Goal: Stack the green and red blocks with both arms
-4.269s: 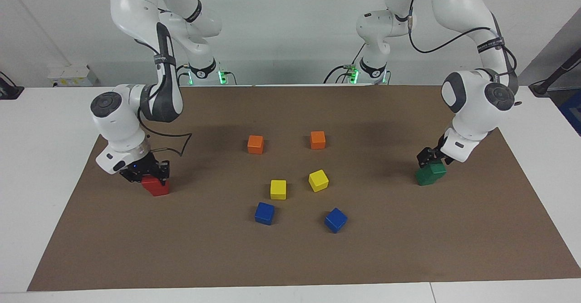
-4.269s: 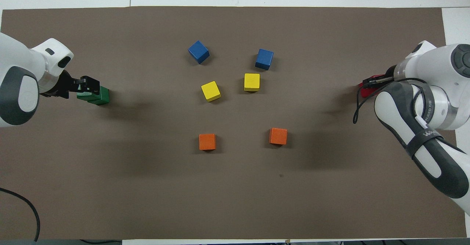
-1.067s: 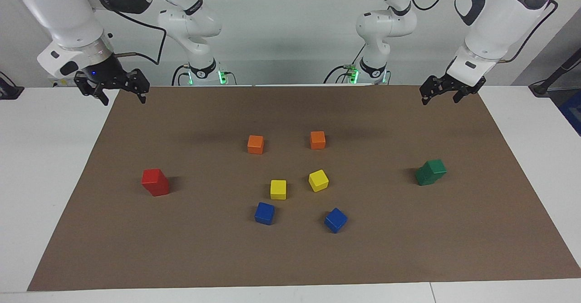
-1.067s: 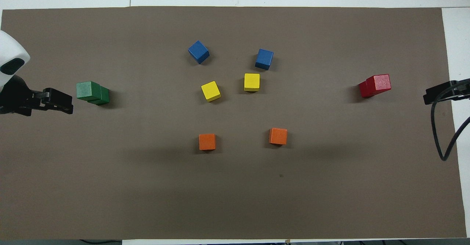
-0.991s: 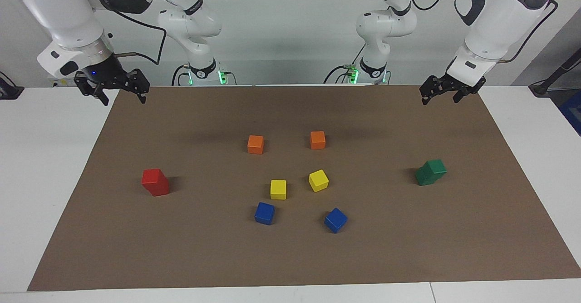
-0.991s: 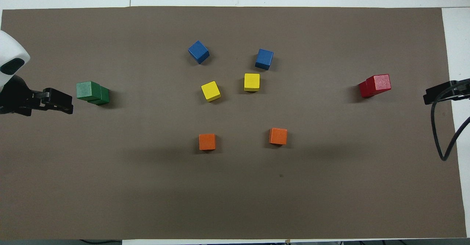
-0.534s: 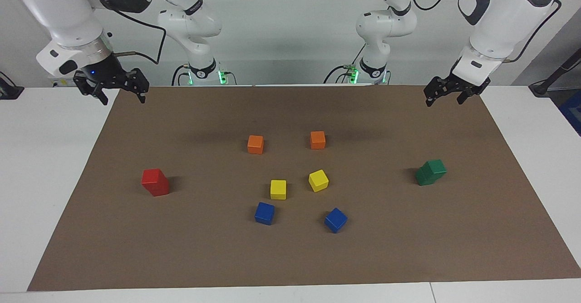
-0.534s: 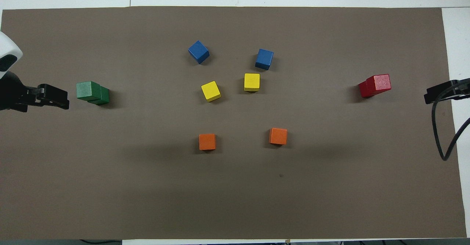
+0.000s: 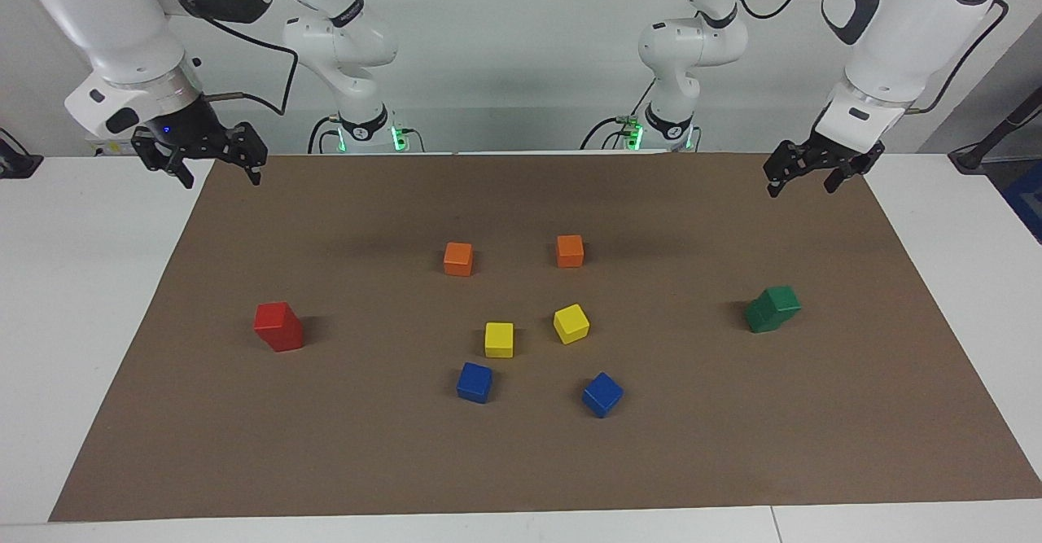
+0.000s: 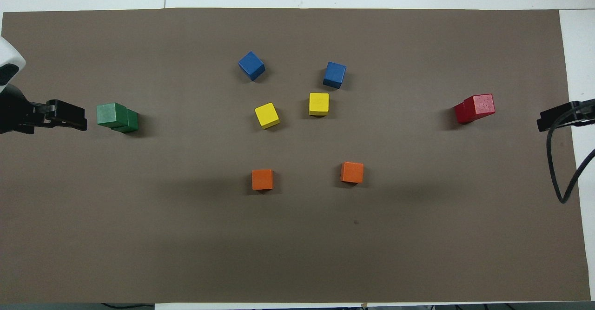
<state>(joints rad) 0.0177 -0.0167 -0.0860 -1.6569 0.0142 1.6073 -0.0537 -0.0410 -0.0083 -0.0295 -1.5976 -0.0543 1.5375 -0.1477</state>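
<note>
Both stacks, red at frame left and green at right, now stand released. The left tool and right tool (both open, empty) have lifted clear; stacking appears complete.

left pincer | right pincer — both lifted off stacks, opened

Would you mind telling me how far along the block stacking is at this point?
Both stacks look done: the green stack stands toward the left arm's end, the red stack toward the right arm's. Nothing is in hand: the left gripper and right gripper hang open and empty, raised above the mat. Nothing visibly remains.
</note>
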